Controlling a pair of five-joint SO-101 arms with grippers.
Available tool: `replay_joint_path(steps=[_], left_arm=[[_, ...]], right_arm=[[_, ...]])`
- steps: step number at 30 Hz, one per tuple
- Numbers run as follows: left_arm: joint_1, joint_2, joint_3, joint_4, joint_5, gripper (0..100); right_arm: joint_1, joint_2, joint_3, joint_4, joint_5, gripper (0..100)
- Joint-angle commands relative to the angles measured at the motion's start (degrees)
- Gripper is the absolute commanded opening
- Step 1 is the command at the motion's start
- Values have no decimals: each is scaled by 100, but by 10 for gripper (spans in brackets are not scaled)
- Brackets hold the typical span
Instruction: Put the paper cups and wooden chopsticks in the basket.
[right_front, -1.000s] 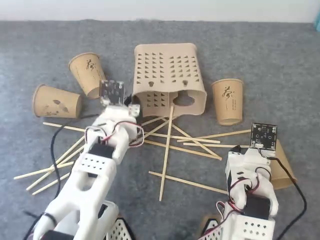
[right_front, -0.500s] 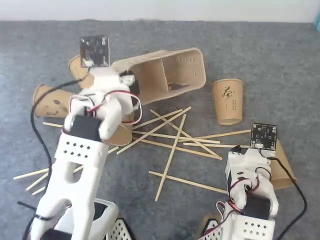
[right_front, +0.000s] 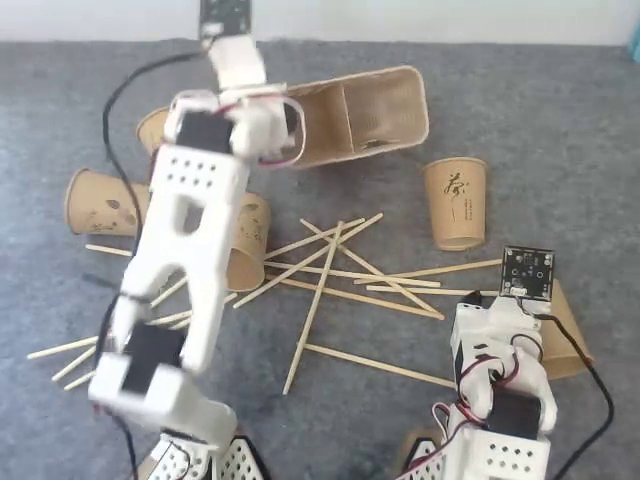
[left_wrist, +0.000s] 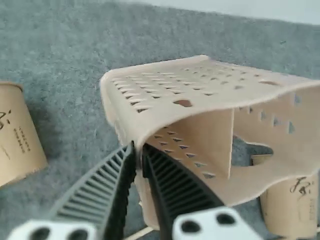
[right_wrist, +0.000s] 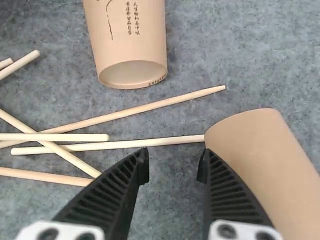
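The tan perforated basket (right_front: 365, 110) lies tipped on its side at the far middle of the grey carpet, mouth toward the high camera. My left gripper (right_front: 290, 128) (left_wrist: 135, 150) is shut on its rim wall. Several wooden chopsticks (right_front: 335, 272) lie scattered in the middle and at the left. Paper cups lie around: one (right_front: 457, 203) right of the basket, one (right_front: 100, 202) at the left, one (right_front: 250, 240) beside the left arm, one (right_front: 568, 335) by the right arm. My right gripper (right_wrist: 172, 157) is open low over chopsticks (right_wrist: 105, 145), next to a cup (right_wrist: 260, 155).
Another cup (right_front: 152, 128) lies partly hidden behind the left arm at the far left. The left arm (right_front: 190, 250) stretches over the left chopsticks. A second cup (right_wrist: 127, 40) lies beyond the right gripper. Bare carpet lies at the far right.
The left arm swung the basket up and away, tilting its mouth up toward the high camera. A cup beneath it came into view and some chopsticks shifted. The right arm stayed still.
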Motion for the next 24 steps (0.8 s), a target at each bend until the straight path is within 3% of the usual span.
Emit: replay_joint_path(steps=[1,7,12,16,24], left_arm=[[-44,993,-2044,844,132,12],[-62,2646,-5349,2418,132,13],[-79,3745,-7459,3051,132,64],[-229,4308,-8022,3095,334,186],[-484,4378,-8004,2884,466,195]], right_arm=[[66,-66,-18,-101,105,165],[66,-66,9,-101,158,163],[66,-75,35,-127,167,164],[66,-75,35,-127,167,164],[66,-75,44,-136,176,165]])
